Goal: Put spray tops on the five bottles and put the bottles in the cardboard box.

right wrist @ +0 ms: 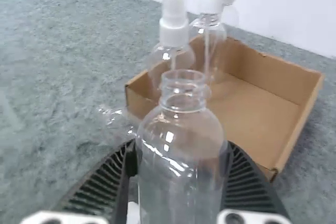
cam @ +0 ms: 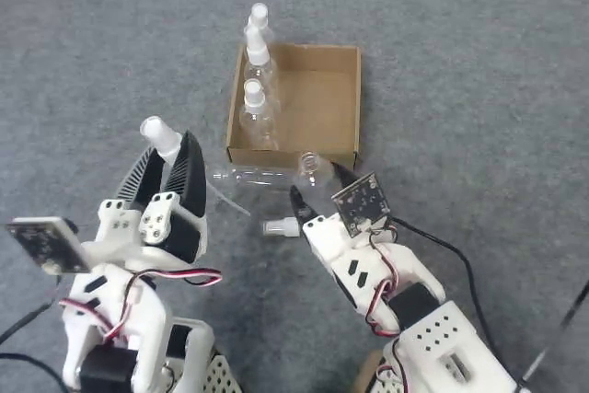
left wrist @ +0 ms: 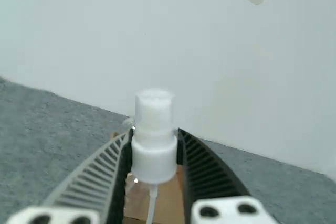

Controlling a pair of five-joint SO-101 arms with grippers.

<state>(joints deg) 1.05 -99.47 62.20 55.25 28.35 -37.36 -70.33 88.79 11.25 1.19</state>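
Left gripper (cam: 170,167) pinches a spray top (left wrist: 154,135); right gripper (cam: 317,183) squeezes an open bottle (right wrist: 181,145). Drop the thin tube (left wrist: 152,203), hard to see, in first.

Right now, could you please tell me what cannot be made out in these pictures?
Left wrist view: the tube end of the spray top, cut off by the bottom edge.
Right wrist view: the base of the open bottle, cut off by the bottom edge.
High view: whether the farthest bottle stands inside the box; the bottle in front hides its base.
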